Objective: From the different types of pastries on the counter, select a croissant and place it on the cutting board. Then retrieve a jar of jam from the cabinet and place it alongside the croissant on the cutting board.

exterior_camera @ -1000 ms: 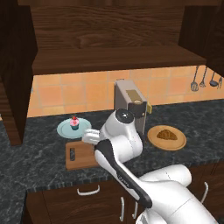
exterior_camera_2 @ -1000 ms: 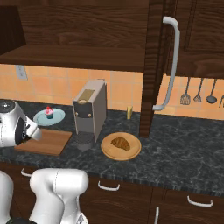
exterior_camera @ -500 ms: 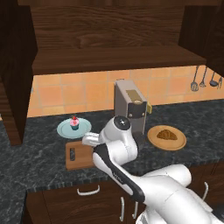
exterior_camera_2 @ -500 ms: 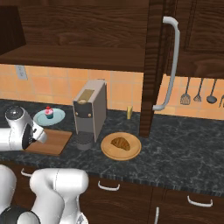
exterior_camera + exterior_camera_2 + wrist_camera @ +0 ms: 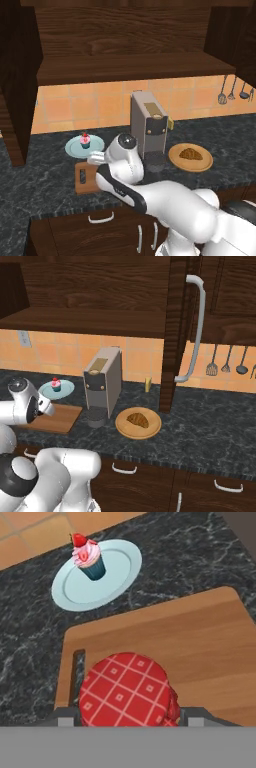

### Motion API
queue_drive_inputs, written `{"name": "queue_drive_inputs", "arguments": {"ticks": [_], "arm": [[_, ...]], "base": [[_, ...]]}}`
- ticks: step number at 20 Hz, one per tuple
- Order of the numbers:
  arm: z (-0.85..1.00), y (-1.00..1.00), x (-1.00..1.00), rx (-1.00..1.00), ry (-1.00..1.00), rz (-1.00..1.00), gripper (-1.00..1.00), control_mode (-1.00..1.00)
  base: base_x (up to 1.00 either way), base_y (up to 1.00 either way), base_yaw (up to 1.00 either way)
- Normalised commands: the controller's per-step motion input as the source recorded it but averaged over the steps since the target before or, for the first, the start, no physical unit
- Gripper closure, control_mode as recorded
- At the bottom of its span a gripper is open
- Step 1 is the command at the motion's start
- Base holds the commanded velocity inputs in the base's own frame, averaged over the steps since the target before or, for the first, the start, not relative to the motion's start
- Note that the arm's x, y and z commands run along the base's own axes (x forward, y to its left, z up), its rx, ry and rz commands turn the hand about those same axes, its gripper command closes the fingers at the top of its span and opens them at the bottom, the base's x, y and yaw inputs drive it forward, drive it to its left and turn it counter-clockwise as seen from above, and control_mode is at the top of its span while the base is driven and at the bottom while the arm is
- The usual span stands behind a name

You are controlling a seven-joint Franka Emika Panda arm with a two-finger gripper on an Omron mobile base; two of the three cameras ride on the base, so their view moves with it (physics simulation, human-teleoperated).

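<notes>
A jam jar (image 5: 127, 689) with a red checked lid hangs over the handle-slot end of the light wooden cutting board (image 5: 190, 647) on the dark speckled counter (image 5: 210, 428). The golden croissant (image 5: 138, 419) lies well apart on a round wooden plate; the pink-frosted cupcake (image 5: 88, 557) — strawberry on top — stands on its pale plate just beyond the board.

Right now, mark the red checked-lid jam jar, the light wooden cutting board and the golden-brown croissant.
Red checked-lid jam jar (image 5: 125, 689), hand view, lid centre.
Light wooden cutting board (image 5: 190, 647), hand view, bare surface beside the jar.
Golden-brown croissant (image 5: 137, 419), right base view, middle of the pastry.
</notes>
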Motion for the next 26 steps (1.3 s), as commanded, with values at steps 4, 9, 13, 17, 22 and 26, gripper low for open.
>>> {"name": "queue_drive_inputs", "arguments": {"ticks": [4, 9, 13, 17, 22, 26], "arm": [[-0.07, 0.16, 0.08, -0.03, 0.01, 0.0, 1.0, -1.0], [-0.54, 0.04, 0.12, -0.03, 0.04, 0.0, 1.0, -1.0], [-0.31, 0.18, 0.08, -0.02, 0.0, 0.0, 1.0, -1.0], [-0.21, 0.29, 0.07, 0.0, 0.0, 0.0, -1.0, -1.0], [-0.04, 0.15, 0.13, 0.0, -0.01, 0.0, -1.0, -1.0], [0.04, 0.0, 0.14, 0.0, -0.07, 0.0, -1.0, -1.0]], "base": [[0.0, 0.0, 0.0], [0.0, 0.0, 0.0], [0.0, 0.0, 0.0], [0.0, 0.0, 0.0], [0.0, 0.0, 0.0], [0.0, 0.0, 0.0]]}}
